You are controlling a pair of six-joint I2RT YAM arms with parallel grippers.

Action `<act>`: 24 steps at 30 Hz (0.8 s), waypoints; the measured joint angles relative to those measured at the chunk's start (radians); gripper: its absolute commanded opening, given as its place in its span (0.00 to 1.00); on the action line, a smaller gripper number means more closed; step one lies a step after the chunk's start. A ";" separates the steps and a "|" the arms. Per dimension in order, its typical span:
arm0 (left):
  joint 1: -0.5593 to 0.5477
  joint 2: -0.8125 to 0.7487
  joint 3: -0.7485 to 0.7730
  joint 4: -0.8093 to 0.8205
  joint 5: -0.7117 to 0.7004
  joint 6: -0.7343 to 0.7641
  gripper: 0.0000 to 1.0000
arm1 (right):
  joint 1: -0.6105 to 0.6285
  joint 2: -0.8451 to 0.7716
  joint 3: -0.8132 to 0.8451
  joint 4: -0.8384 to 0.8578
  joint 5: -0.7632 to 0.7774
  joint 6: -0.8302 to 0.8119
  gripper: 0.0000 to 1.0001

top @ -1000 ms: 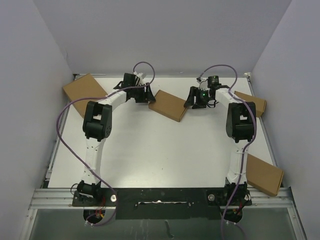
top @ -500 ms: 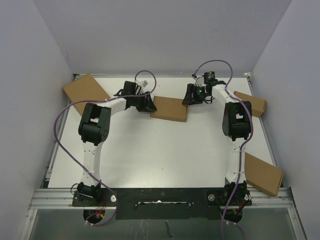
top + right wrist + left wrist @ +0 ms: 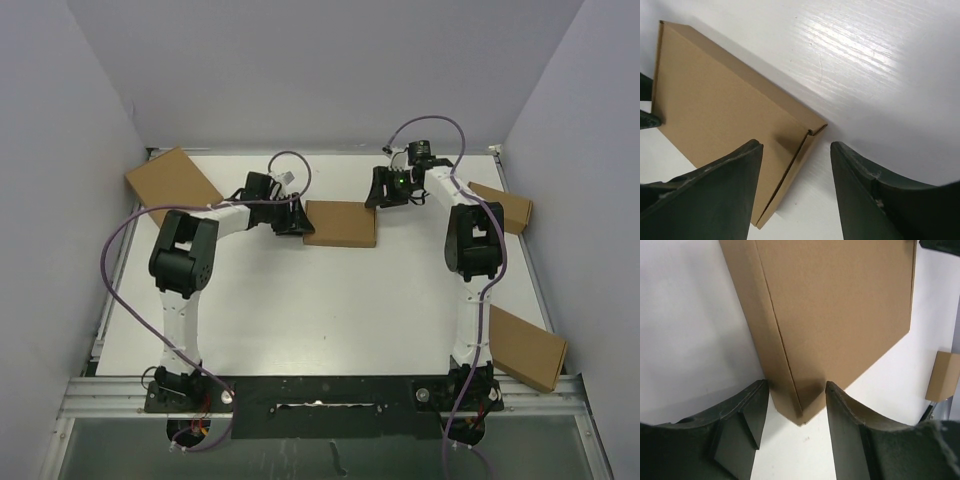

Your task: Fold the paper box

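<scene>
Box (image 3: pixel 340 224), flat with its lid shut, lies at the mid-back of the table (image 3: pixel 300 320), between the two claws. A second ago it sat slanted, its right end nearer the arm bases. Now its long sides run square with the table's back edge. By that, the folding looks done and this is a last straightening, with only the release left. At its left end, the left claw (image 3: pixel 796 387) has followed it in. The jaws stand half apart astride one corner, both fingers at or against the box's edges, and I cannot tell whether they pinch it. At its right end, the right claw (image 3: pixel 796 144) has its jaws wide. The far right corner sits in the gap, seemingly touching neither finger.
</scene>
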 measured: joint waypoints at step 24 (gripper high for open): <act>0.232 -0.806 0.008 -0.131 -0.104 0.121 0.98 | -0.138 -0.925 -0.045 -0.122 0.014 -0.561 0.98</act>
